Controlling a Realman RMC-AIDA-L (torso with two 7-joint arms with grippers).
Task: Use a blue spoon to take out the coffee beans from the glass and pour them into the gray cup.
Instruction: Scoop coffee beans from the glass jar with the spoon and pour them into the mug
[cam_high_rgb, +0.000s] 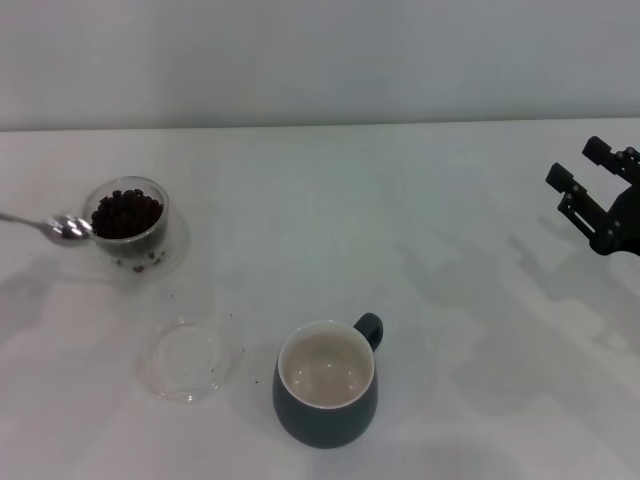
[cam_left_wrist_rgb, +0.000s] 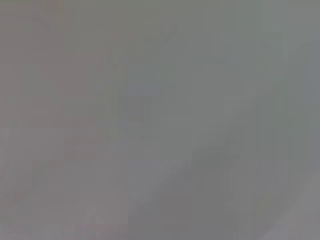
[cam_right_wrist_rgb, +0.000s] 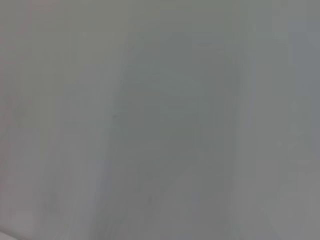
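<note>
In the head view the clear glass (cam_high_rgb: 135, 228) stands at the left of the white table, filled with dark coffee beans (cam_high_rgb: 127, 212). The spoon's silver bowl (cam_high_rgb: 68, 229) moves through the air by the glass's left rim; its thin neck runs off the left edge, and the blue handle and my left gripper are out of view. The gray cup (cam_high_rgb: 326, 385) stands at the front centre with a cream inside and its handle at the back right. No beans show inside it. My right gripper (cam_high_rgb: 580, 175) hovers open at the far right, empty. Both wrist views show only blank grey.
A shallow clear glass dish (cam_high_rgb: 188, 357) lies between the glass and the cup. A few stray beans or crumbs lie on the table (cam_high_rgb: 450, 280) near the glass and dish.
</note>
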